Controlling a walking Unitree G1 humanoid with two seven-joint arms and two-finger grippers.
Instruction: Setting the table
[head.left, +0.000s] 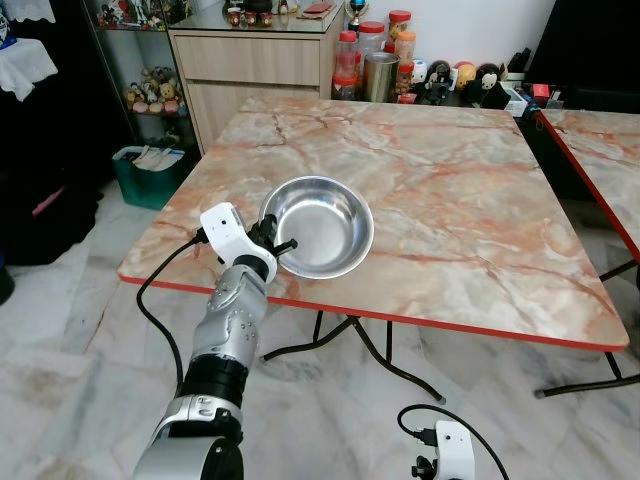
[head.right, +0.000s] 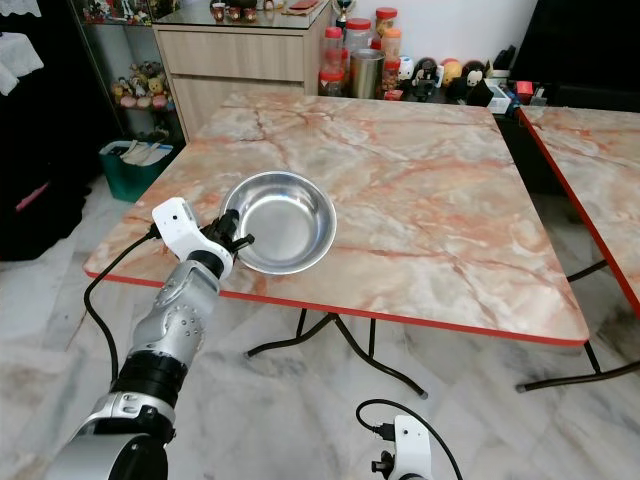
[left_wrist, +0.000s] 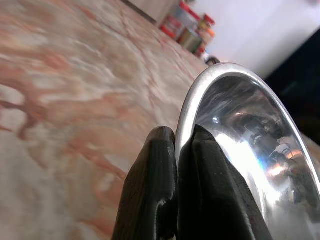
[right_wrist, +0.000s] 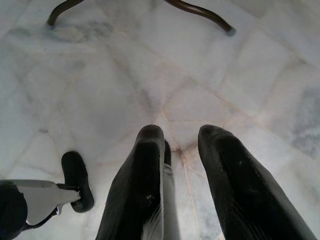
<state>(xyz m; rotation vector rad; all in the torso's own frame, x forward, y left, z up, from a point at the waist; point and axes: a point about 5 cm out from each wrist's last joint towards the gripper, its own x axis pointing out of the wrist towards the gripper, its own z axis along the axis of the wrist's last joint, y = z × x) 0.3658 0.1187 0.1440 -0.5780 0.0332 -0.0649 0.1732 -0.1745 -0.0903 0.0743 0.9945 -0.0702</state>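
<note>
A shiny steel bowl (head.left: 318, 225) is held tilted above the pink marble table (head.left: 450, 190), near its front left edge. My left gripper (head.left: 275, 243) is shut on the bowl's near left rim. In the left wrist view one black finger is inside the bowl (left_wrist: 250, 130) and the other outside, with the rim pinched between them. My right arm hangs low beside the table (head.left: 445, 450). Its gripper (right_wrist: 181, 134) is open over the marble floor with nothing between its fingers.
A second marble table (head.left: 600, 140) stands close on the right. Behind are a wooden cabinet (head.left: 255, 60), jars and a steel tumbler (head.left: 380, 75), and small figurines. A green bin (head.left: 150, 170) sits on the floor at the left. Curved table legs (head.left: 370, 350) stand under the table.
</note>
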